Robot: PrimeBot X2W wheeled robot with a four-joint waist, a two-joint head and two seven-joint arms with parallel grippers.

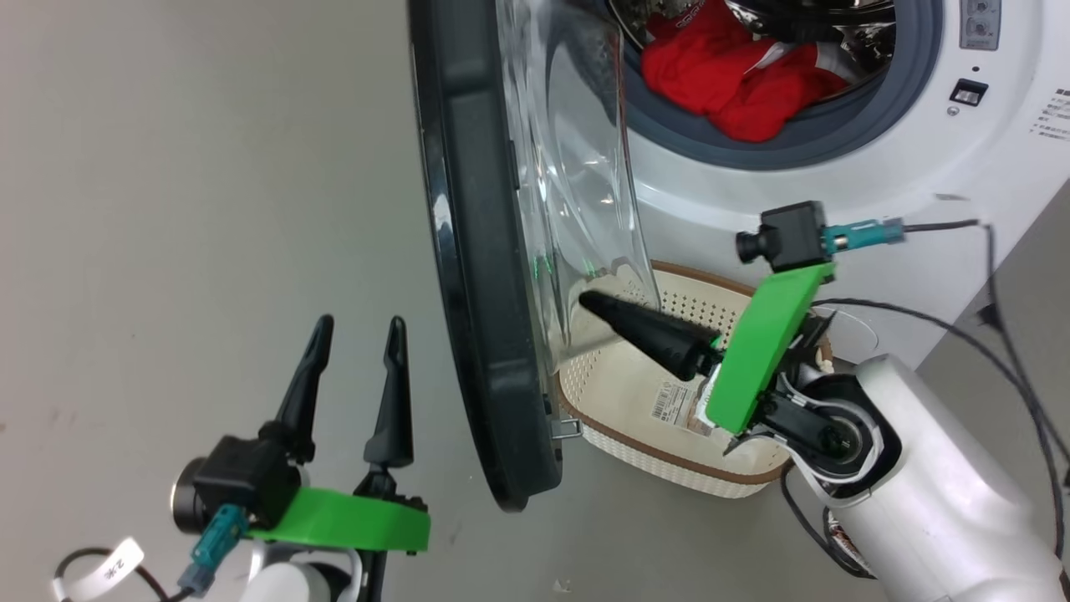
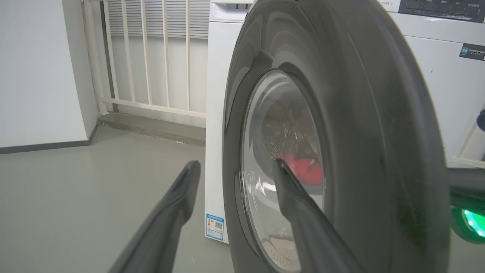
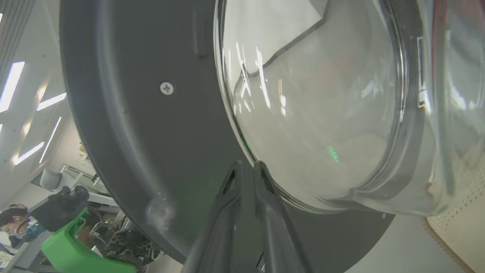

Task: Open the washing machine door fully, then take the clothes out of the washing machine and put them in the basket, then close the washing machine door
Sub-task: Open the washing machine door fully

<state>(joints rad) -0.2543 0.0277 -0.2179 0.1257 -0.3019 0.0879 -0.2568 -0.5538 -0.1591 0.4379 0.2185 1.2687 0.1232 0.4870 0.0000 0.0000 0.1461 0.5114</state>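
Two hands — left hand [image 1: 359,322] apart, right hand [image 1: 589,301] together at door [image 1: 476,251] — head-view basket [image 1: 694,311].

The fingers of the right gripper [image 3: 247,167] rise from six o'clock, almost together, tips at the edge where the glass bowl [image 3: 314,94] meets the washing machine door [image 3: 125,125]. The basket [image 3: 462,235] shows at four o'clock.

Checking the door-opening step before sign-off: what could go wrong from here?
1. The shut right claw rests at the edge of the bulging clear glass bowl in the round black-rimmed door; it may slip.
2. The open left claw stands outside the door, likely in its swing path.
3. The cream perforated plastic basket lies beneath the right claw and may get nudged.
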